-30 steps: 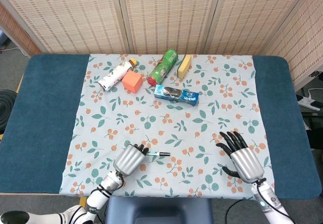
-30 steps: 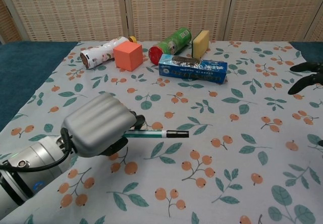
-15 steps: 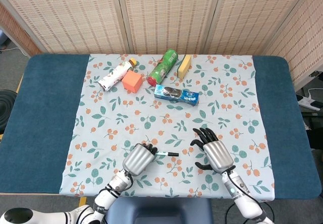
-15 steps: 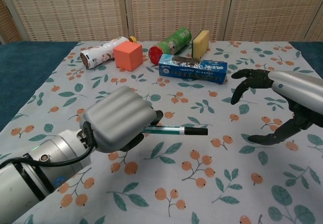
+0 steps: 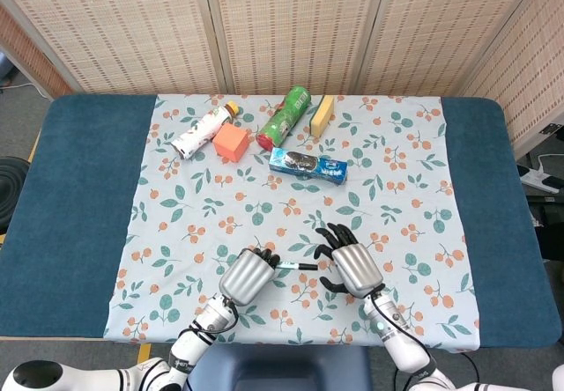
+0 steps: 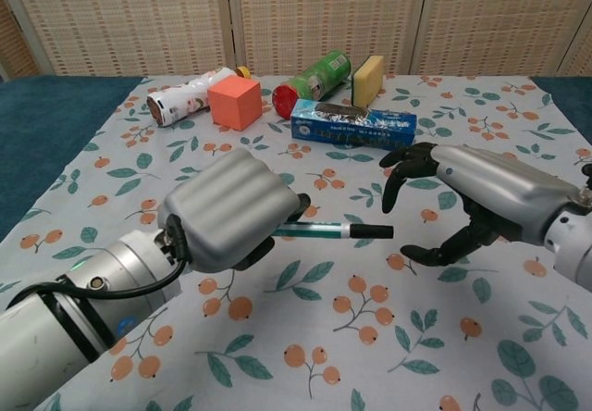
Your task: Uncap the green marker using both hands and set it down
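Near the table's front edge, the left hand grips the marker, held level above the cloth, cap pointing right. The right hand, fingers spread and empty, hovers just beside the cap.

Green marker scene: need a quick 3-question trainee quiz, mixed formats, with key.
1. True or false: the right hand already grips the cap of the green marker.
2. Which hand holds the marker? A) the left hand B) the right hand C) neither
3. Fill in: the orange cube sits between the white bottle and the green ____.

Key: 1 false, its fingers are spread near the cap, apart from it; 2 A; 3 can.
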Controlling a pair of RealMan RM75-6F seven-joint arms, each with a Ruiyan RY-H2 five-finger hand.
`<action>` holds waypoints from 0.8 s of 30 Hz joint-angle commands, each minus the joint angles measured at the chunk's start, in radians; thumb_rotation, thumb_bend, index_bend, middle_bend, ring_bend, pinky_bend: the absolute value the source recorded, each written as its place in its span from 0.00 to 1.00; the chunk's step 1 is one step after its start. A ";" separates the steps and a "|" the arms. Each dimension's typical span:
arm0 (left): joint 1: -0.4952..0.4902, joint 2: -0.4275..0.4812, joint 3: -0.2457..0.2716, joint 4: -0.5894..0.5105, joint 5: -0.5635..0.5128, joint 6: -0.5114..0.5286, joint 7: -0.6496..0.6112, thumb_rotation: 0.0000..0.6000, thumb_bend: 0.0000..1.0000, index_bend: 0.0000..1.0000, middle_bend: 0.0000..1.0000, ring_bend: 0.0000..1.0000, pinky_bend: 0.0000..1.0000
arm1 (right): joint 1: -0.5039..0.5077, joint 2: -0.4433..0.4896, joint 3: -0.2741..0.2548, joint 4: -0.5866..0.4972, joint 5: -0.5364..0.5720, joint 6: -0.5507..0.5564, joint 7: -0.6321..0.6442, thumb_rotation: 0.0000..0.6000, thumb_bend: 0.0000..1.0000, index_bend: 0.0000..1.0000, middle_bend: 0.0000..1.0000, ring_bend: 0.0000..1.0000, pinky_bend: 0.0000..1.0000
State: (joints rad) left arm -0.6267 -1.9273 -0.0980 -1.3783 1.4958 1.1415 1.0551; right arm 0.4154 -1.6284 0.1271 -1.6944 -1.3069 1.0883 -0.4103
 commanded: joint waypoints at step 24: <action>-0.008 -0.002 0.011 -0.010 -0.019 0.010 0.012 1.00 0.44 0.52 0.65 0.69 0.95 | 0.035 -0.079 -0.010 0.075 0.013 0.026 0.073 1.00 0.27 0.50 0.13 0.00 0.09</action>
State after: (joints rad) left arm -0.6343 -1.9290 -0.0873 -1.3876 1.4772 1.1514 1.0678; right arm 0.4503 -1.7066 0.1177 -1.6205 -1.2940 1.1134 -0.3378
